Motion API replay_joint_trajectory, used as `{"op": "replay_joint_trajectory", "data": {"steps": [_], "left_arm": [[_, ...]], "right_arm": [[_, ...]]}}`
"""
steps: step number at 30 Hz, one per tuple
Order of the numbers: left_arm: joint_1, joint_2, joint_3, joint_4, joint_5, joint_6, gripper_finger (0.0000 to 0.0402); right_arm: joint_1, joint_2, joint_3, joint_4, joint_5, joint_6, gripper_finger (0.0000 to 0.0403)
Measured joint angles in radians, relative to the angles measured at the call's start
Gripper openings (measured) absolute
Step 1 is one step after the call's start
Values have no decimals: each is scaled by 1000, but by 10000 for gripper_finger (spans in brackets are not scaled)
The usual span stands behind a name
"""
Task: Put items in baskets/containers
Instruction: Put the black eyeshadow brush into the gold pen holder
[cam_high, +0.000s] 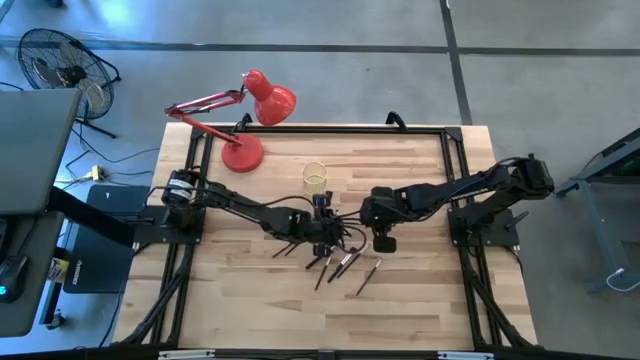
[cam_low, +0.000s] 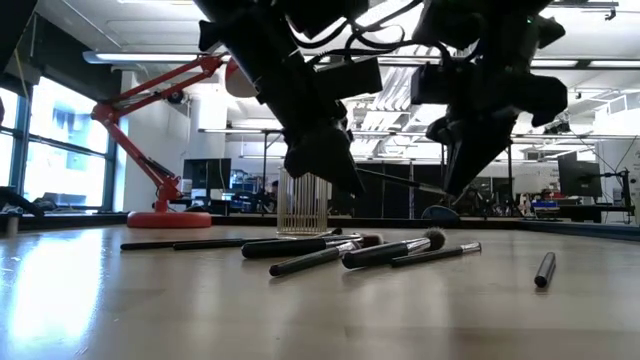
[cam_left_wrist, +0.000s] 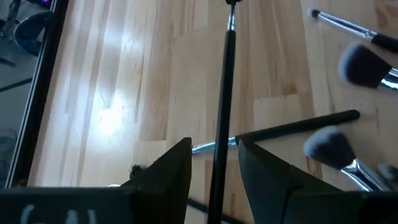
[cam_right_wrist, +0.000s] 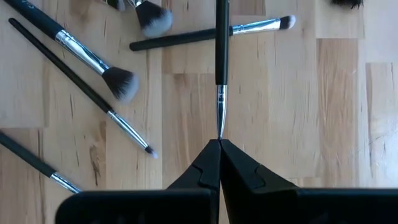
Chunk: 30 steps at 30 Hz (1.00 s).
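Note:
A thin dark-handled brush (cam_left_wrist: 221, 93) with a pale ferrule hangs in the air between my two grippers. My right gripper (cam_right_wrist: 219, 148) is shut on its tip end. My left gripper (cam_left_wrist: 214, 171) is open, one finger on each side of the handle, with a gap to both as far as it shows. Several more brushes (cam_high: 340, 265) lie flat on the wooden table (cam_high: 250, 300) below and near both grippers. The round gold wire basket stands upright behind them, toward the far edge. My right gripper pinches the brush's thin tip end (cam_right_wrist: 219, 135), just past the ferrule, at the free ends of its two fingers. It comes slanting down from the table's right, and the brush runs on along the fingers' line. The brush is clear of the table, nearly level (cam_low: 400, 184).
A red desk lamp (cam_high: 245, 150) stands at the far left of the table. One brush (cam_low: 544, 268) lies apart, to the right of the pile. A black frame (cam_high: 455, 160) borders the table. Bare wood shows at the near left and near right.

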Motion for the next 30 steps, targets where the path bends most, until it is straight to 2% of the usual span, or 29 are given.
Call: {"op": "replay_joint_trajectory", "data": {"steps": [13, 17, 23, 30], "left_arm": [[0, 0, 0, 34, 3, -1, 126], [0, 0, 0, 32, 4, -1, 97], [-1, 0, 0, 31, 11, -1, 17], [-1, 0, -1, 31, 7, -27, 20]], "right_arm": [[0, 0, 2, -28, 29, 3, 0], [0, 0, 2, -28, 30, 3, 0], [0, 0, 2, -28, 37, 3, 0], [0, 0, 2, -21, 34, 9, 1]]}}
